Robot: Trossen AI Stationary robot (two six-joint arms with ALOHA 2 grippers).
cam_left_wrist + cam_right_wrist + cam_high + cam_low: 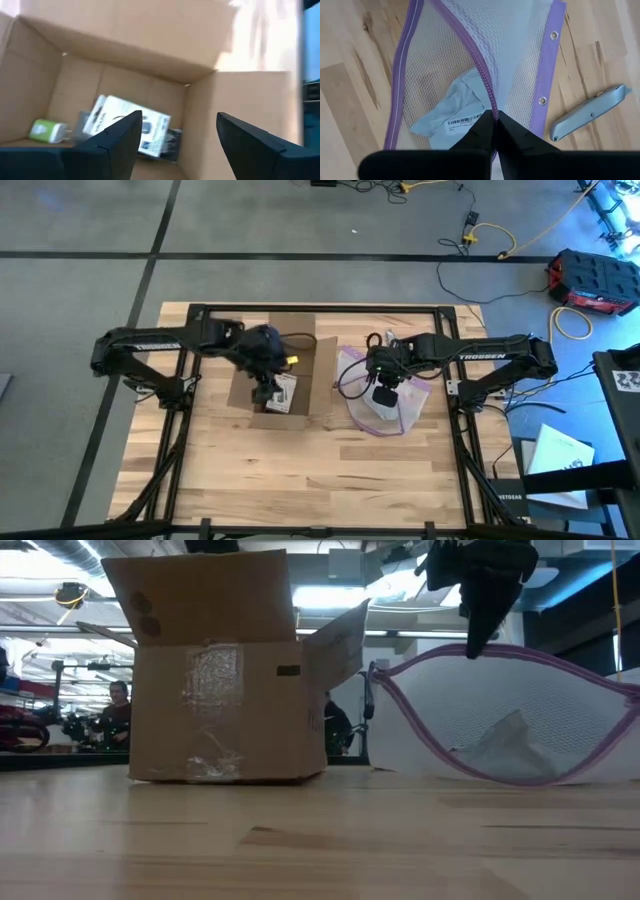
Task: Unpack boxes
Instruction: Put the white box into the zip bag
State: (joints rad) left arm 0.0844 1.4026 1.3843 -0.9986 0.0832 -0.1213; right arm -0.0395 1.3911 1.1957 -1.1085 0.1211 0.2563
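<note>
On table, one open box (280, 375), one mesh bag (385, 410), one knife (590, 113)

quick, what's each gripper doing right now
Left gripper: open, empty, over the open box.
Right gripper: shut on the zip edge of the mesh bag.

Two dark, matte-black six-joint arms, each lettered "TROSSEN" in white along the forearm. Black cables looped beside the right arm's wrist, just behind its black two-finger right gripper (495, 125). Blunt, wedge-shaped black plastic fingers (112, 142) on the left gripper (177, 140), flat inner faces, squared tips; black housings behind both pincers.
</note>
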